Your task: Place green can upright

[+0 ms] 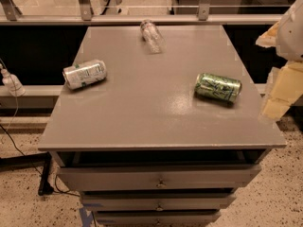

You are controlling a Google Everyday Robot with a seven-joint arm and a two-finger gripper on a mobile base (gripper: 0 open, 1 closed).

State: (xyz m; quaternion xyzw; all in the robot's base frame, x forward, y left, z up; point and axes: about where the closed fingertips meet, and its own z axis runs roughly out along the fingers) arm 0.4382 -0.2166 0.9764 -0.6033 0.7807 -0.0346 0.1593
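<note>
The green can (218,87) lies on its side on the right part of the grey cabinet top (151,112), its silver top pointing left. It is shiny green with dark script lettering. My gripper (280,92), pale yellow under a white arm, hangs at the right edge of the view. It is beside the cabinet's right edge, to the right of the can and apart from it, and it holds nothing that I can see.
A silver-white can with green print (84,73) lies on its side at the left. A clear plastic bottle (151,35) lies at the back middle. Drawers (158,179) sit below the top. A rail (142,19) runs behind.
</note>
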